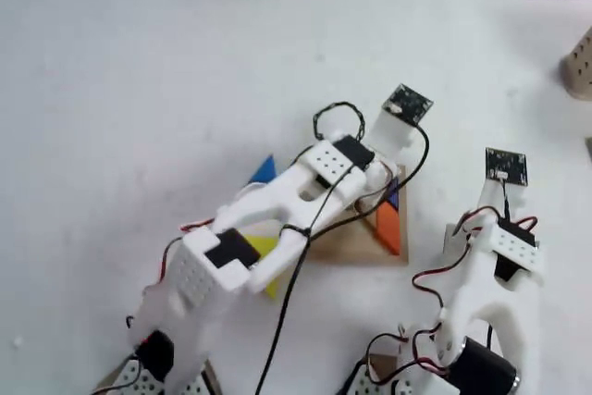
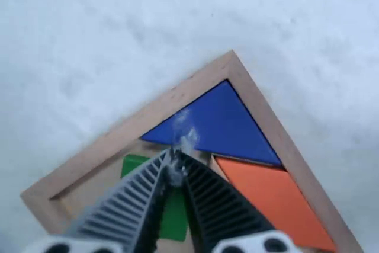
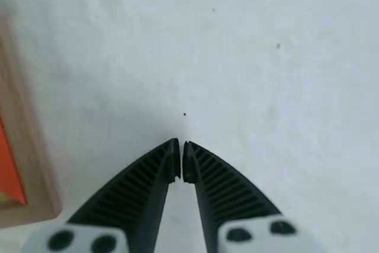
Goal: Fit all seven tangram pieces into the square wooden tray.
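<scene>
The square wooden tray (image 2: 249, 84) holds a blue triangle (image 2: 219, 125) in its corner, an orange piece (image 2: 278, 197) beside it and a green piece (image 2: 174, 217) partly under my fingers. My left gripper (image 2: 176, 161) is shut with nothing in it, its tips at the blue triangle's edge. In the high view the left arm (image 1: 314, 178) covers much of the tray (image 1: 356, 245); the orange piece (image 1: 390, 225) shows. Outside the tray lie a light blue piece (image 1: 265, 171) and a yellow piece (image 1: 265, 252). My right gripper (image 3: 180, 149) is shut and empty over bare table, next to the tray corner (image 3: 32, 164).
The right arm (image 1: 499, 261) stands to the right of the tray. A pale wooden object (image 1: 581, 67) sits at the table's right edge. Cables (image 1: 287, 302) trail from the arms near the front. The white table (image 1: 139, 90) is open at the back and left.
</scene>
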You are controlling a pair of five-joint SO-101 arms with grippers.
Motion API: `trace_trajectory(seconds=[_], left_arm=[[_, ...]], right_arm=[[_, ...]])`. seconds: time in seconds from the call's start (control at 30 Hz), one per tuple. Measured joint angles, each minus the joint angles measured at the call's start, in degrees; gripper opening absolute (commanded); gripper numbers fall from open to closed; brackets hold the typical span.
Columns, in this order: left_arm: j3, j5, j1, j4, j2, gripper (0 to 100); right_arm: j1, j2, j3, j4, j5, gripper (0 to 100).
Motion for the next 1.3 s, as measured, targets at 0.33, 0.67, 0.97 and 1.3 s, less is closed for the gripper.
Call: trace_trajectory(seconds=[0.33, 0.67, 0.97, 1.3], left_arm=[[-1.7, 0.0, -0.5, 9.8, -2.7, 2], [-0.5, 0.1, -7.2, 12.7, -4.5, 2], [6.9, 0.0, -7.8, 13.3, -4.7, 2], [7.7, 0.1, -0.9, 9.3, -4.5, 2]], right_arm=[[0.0, 0.0, 0.2, 0.0, 1.8, 2.3], [0.0, 0.0, 0.2, 0.0, 2.0, 2.4], [0.0, 0.0, 0.2, 0.0, 2.0, 2.4], [0.0, 0.0, 0.2, 0.0, 2.0, 2.4]])
